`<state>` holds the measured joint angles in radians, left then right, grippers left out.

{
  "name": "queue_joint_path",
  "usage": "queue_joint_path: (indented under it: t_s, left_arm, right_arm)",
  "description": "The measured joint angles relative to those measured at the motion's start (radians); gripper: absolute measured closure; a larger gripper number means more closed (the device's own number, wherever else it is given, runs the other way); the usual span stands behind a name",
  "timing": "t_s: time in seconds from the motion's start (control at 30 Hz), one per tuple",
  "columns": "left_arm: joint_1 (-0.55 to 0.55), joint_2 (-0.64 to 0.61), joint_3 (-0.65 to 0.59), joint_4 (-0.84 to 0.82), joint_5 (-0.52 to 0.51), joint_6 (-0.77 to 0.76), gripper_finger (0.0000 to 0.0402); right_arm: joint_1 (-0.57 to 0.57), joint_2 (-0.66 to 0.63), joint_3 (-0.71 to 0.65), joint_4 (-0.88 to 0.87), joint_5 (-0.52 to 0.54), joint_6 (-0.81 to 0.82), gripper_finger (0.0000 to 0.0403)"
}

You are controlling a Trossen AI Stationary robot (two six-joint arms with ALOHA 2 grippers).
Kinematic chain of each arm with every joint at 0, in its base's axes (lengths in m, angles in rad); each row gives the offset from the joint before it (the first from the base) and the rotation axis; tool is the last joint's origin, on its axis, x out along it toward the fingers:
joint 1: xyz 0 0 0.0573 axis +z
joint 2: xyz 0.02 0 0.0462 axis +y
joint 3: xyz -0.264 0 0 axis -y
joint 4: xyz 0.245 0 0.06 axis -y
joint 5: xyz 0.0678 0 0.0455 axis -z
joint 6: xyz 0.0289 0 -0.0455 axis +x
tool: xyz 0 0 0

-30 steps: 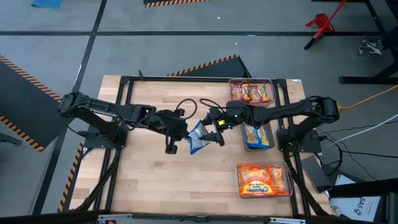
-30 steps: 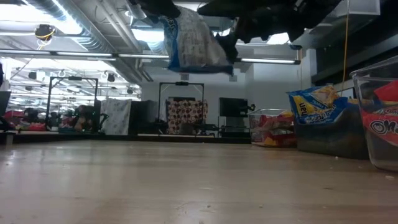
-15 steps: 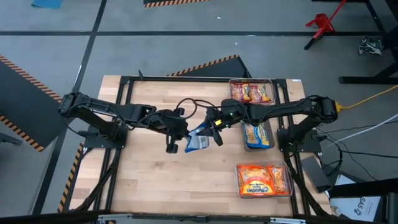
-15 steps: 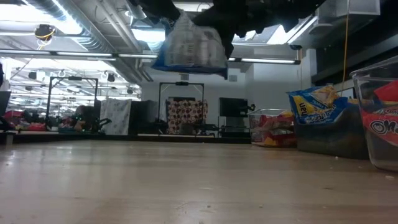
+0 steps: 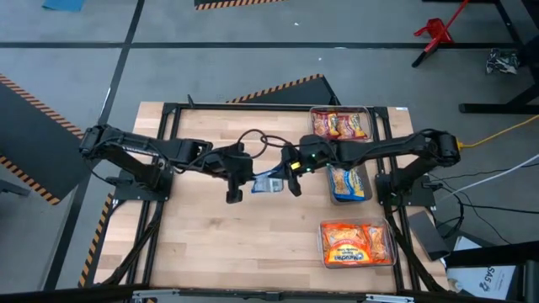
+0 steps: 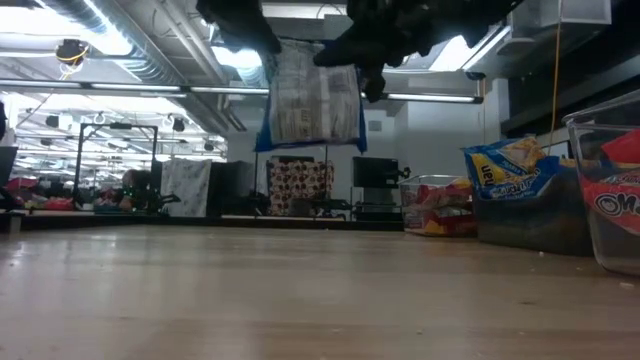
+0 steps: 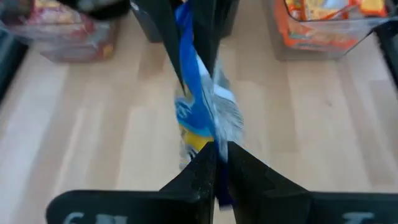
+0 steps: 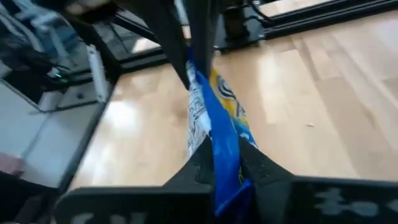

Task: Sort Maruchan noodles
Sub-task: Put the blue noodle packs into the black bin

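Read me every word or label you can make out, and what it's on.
"SYS", cut off at the picture's edge: white box beside the table.
"OM", rest hidden: red packet in the nearest bin.
Blue packet held in the air: print too blurred.
Orange packets: too small.

Overhead, table-level, two close wrist views, sharing packet (image 5: 268, 183)
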<state>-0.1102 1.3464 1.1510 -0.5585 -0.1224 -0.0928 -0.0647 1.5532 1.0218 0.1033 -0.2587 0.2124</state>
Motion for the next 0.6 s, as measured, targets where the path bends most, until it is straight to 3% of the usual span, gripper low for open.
queue_joint_path:
  t_s: [0.33, 0.6]
  left_arm:
    - [-0.001, -0.002, 0.000, -0.048, 0.123, -0.097, 0.0374]
    - [-0.002, -0.002, 0.000, -0.037, 0.073, -0.110, 0.0374]
  right_arm:
    - [0.007, -0.186, -0.001, -0.332, 0.206, -0.078, 0.0399]
    - [0.202, -0.493, -0.002, -0.708, 0.601, -0.136, 0.0401]
